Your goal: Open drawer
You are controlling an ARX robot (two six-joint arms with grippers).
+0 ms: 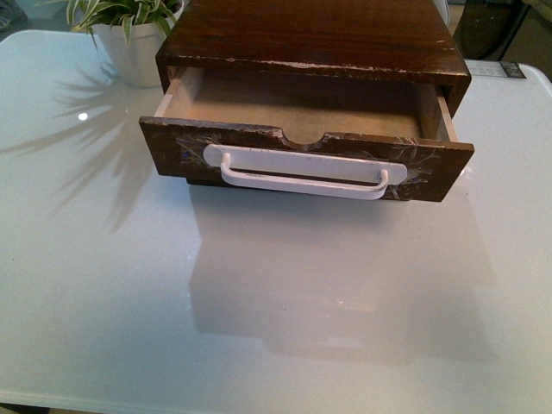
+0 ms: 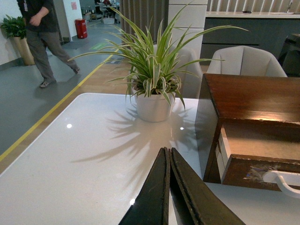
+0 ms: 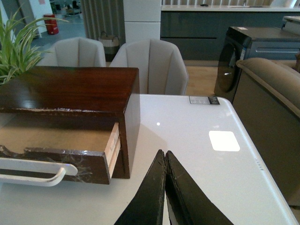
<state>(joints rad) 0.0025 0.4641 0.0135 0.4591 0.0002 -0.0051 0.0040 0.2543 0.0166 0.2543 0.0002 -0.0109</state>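
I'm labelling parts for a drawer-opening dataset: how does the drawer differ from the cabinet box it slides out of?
The drawer sticks out toward the camera with its tan inside showing; the cabinet box sits closed-topped behind it. The drawer front carries a white bar handle and a half-round notch; the cabinet box top is plain. The drawer front has whitish scratches by the handle ends; the cabinet box is chipped along its front edge. Both are dark-brown wood.

A glossy white bench (image 1: 285, 345) carries a dark wooden cabinet (image 1: 319, 34), with a white potted plant (image 1: 129, 39) just beside its far-left corner.
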